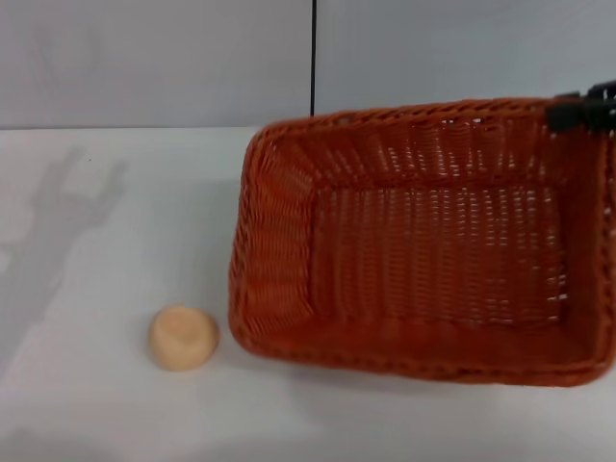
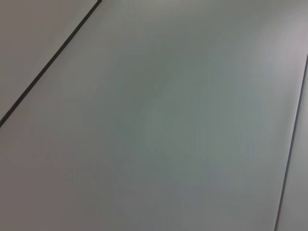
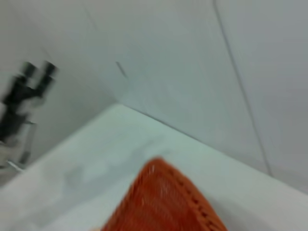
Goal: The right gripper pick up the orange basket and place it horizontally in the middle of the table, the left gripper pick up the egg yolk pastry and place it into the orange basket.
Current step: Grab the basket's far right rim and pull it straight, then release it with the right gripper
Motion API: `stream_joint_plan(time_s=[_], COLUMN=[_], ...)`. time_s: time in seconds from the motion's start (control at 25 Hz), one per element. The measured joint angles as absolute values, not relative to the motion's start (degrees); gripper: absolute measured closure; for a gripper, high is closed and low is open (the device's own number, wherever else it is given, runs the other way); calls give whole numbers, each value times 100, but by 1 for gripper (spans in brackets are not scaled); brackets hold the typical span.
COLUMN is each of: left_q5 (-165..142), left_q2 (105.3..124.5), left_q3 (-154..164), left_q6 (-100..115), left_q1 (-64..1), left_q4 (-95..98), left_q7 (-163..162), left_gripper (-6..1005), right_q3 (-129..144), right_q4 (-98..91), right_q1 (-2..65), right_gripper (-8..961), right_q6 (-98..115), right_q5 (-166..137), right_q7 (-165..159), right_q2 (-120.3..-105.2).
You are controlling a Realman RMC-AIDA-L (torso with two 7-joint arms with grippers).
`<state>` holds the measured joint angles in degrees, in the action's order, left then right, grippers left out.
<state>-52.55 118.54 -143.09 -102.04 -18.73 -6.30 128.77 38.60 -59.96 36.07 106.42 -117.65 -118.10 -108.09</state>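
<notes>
On the white table [image 1: 87,289], one pastry [image 1: 183,337] sits beside one basket [image 1: 423,241], right gripper [image 1: 582,108] at its far rim, grip unclear.

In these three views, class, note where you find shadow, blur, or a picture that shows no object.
Head view: an arm-shaped shadow falls on the table, left of the orange basket. Right wrist view: motion blur smears the basket and the left gripper. Left wrist view: only plain grey wall.
</notes>
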Motion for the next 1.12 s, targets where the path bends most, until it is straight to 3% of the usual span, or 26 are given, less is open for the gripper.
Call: stream_joint_plan(time_s=[0.2, 0.76, 0.88, 1.12], left_q5=[-5255, -5256, -5256, -5256], left_q2=[11848, 11853, 11855, 11856], left_q3=[-14309, -14309, -14309, -14309], left_q6=[-10201, -10165, -10160, -10090], left_q1=[-1872, -1845, -1840, -1851], left_q4=[-633, -580, -580, -574], left_q7=[12876, 12915, 12918, 12925], left_gripper=[200, 200, 200, 200], right_q3=[3808, 3857, 3874, 3904], right_q4=[-5925, -4459, -4160, -3978], right_q1=[3592, 3768, 3783, 3652], right_gripper=[765, 769, 770, 772], right_q6=[11013, 11035, 10882, 10381], right_q5=[-11230, -11253, -11361, -11561], right_q7=[-11732, -10915, -10775, -10734], right_q2=[-10619, -10573, -10592, -10770])
